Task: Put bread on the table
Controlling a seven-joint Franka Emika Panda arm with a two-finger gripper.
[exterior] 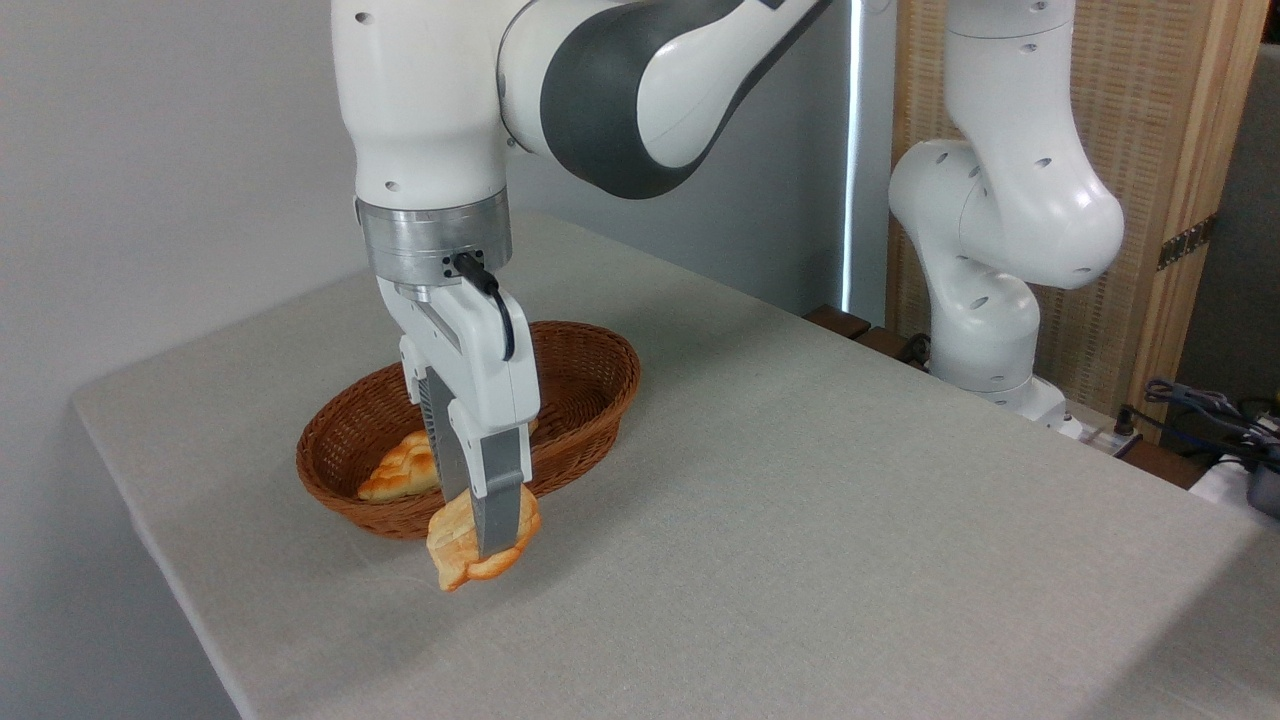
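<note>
- Fixed camera view: the gripper [487,545] is being pointed downward, just in front of the near rim of the wicker basket [590,400].
- The bread [455,545] is being gripped between the two fingers [497,520], which are closed on it; a wide gap, filled by the bun, is being kept between them.
- The bun is being held tilted, one edge hanging down and to the left, part of it being covered by the near finger.
- The bread is being carried outside the basket, at the basket's near edge and well above the table [800,520]; it is not touching the cloth, and a faint shadow is being cast on the cloth beneath it.
- A braided loaf [400,472] is lying inside the basket, partly hidden behind the gripper body.
- The basket is sitting on the left part of the grey tabletop, directly behind the gripper; its rim is being crossed by the fingers as seen from this camera.
- The wide stretch of cloth to the right and front of the gripper is being shown bare.
- The arm's base [990,330] is standing at the table's far right edge, well apart from the basket.
- Cables [1210,415] are lying beyond the right edge, off the table.
</note>
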